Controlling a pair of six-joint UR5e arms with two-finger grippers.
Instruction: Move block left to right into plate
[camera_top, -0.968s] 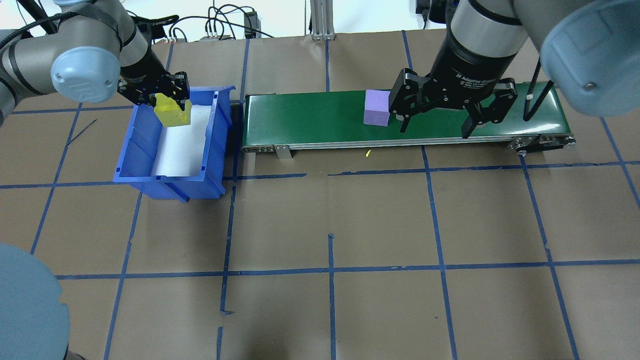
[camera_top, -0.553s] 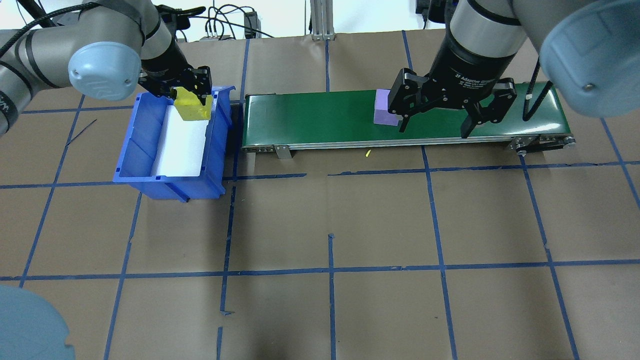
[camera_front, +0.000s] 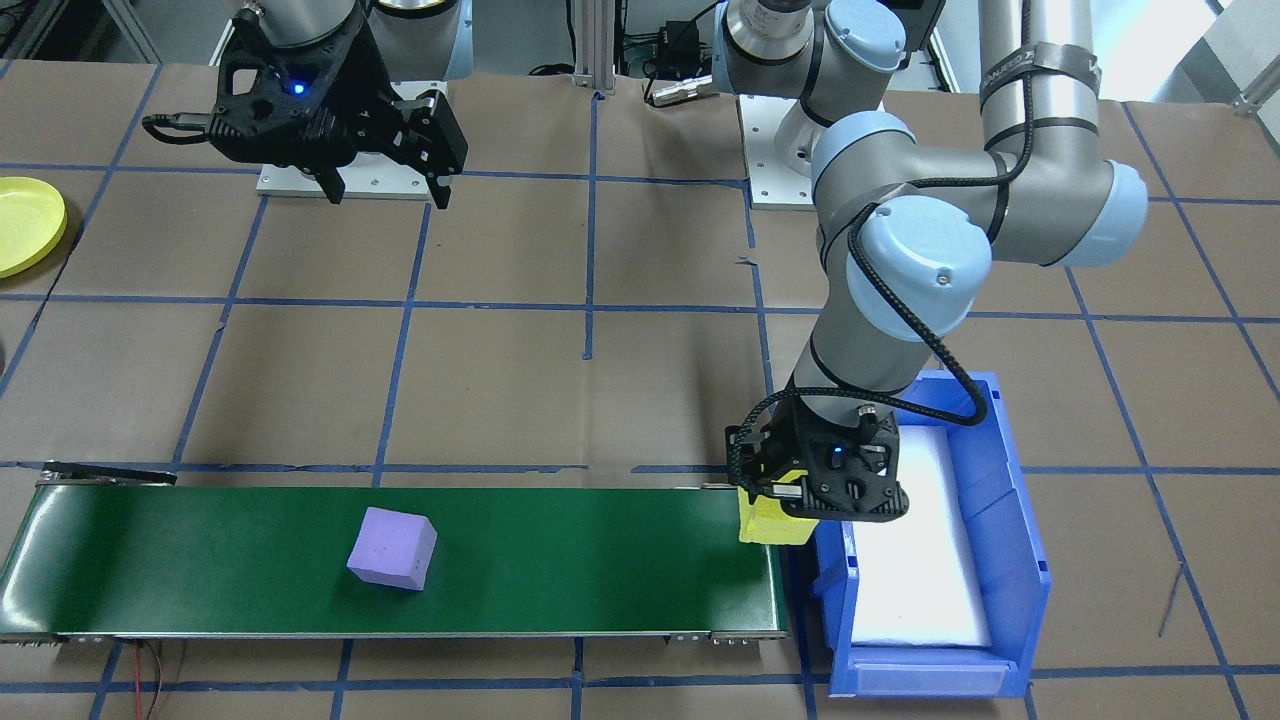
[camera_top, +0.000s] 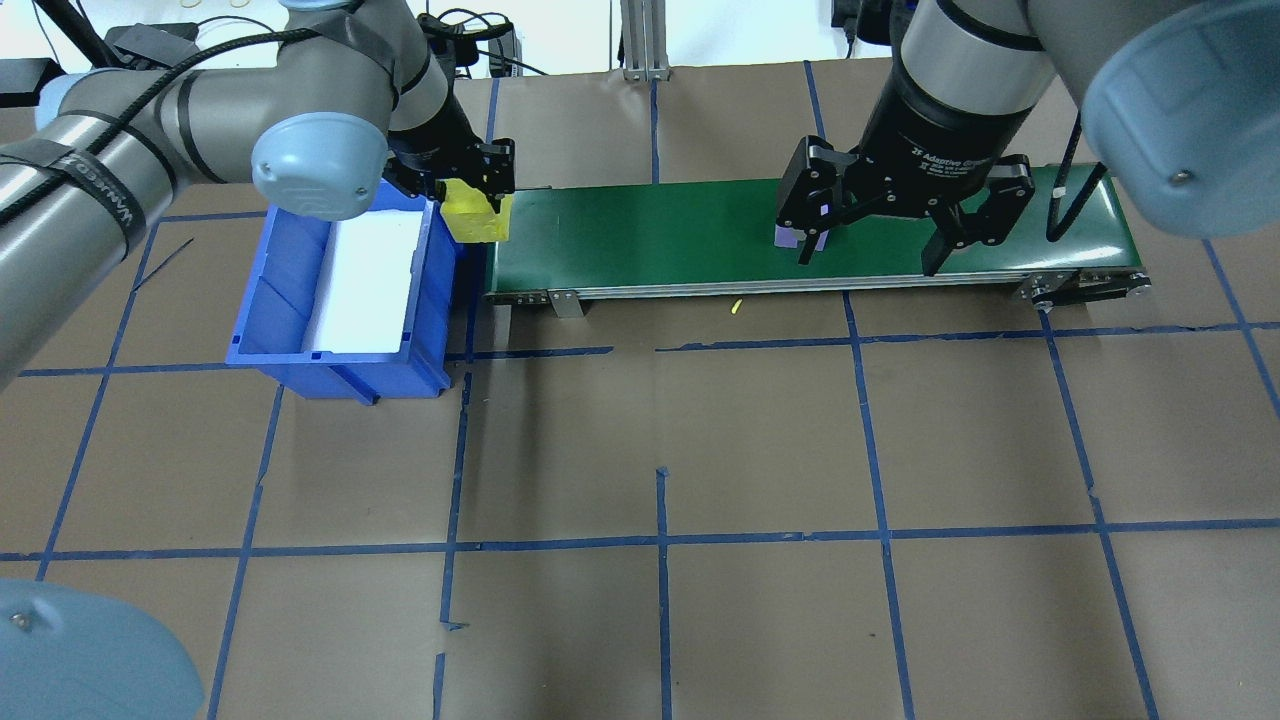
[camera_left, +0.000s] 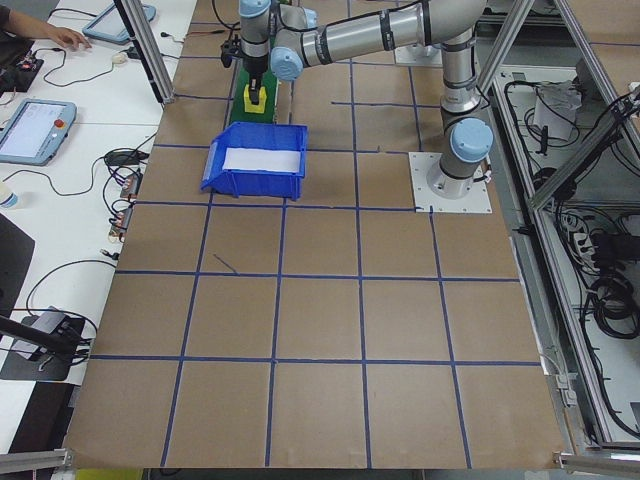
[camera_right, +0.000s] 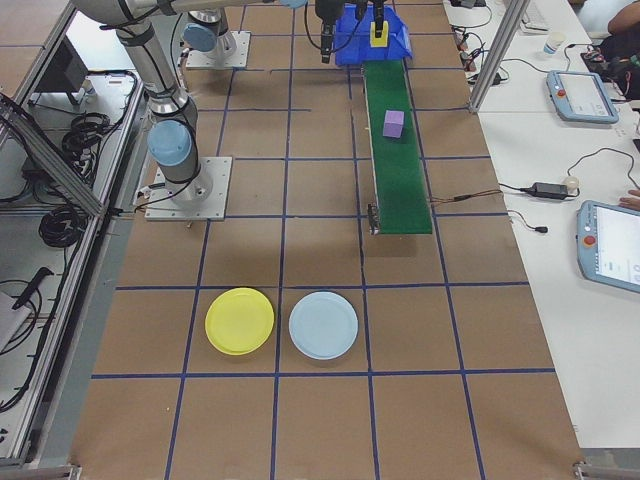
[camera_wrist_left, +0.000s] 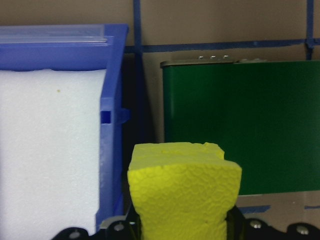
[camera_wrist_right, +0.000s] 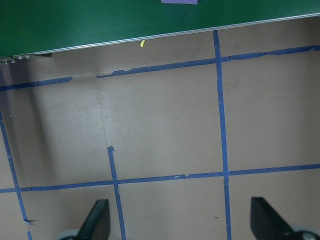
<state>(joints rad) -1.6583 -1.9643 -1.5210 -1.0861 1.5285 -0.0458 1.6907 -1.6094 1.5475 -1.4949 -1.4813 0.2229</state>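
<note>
Two foam blocks are in play. A rough-cut yellow foam block (camera_top: 477, 214) is clenched in the left tool (camera_front: 800, 505), seen at the upper left of the overhead view, hanging over the gap between the blue rectangular plastic bin (camera_top: 290, 300) and the near end of the long green conveyor belt (camera_top: 650, 230). A purple foam cube (camera_front: 392, 548) rests on the belt at the lower left of the front-facing view, well apart from the yellow block.

The step in hand is judged to be setting the yellow block onto the belt. It would be done well if the block were carried fully past the bin wall and the belt's end edge before being lowered, kept level, and released only once its base sits flat on the green surface, so that it does not tip into the gap.

The right tool (camera_top: 870, 245) is spread wide above the open table beside the belt, nothing between its fingers, with the purple cube partly hidden behind it in the overhead view. The small round bright yellow plastic plate (camera_right: 239, 320) lies on the brown paper-covered counter (camera_top: 660, 440) beside a pale blue round plate (camera_right: 323, 325), well apart from the belt.

Writing: "Adaptive" can be read on the right tool's body; "WARNING" appears to be printed on a strap around the left arm.
</note>
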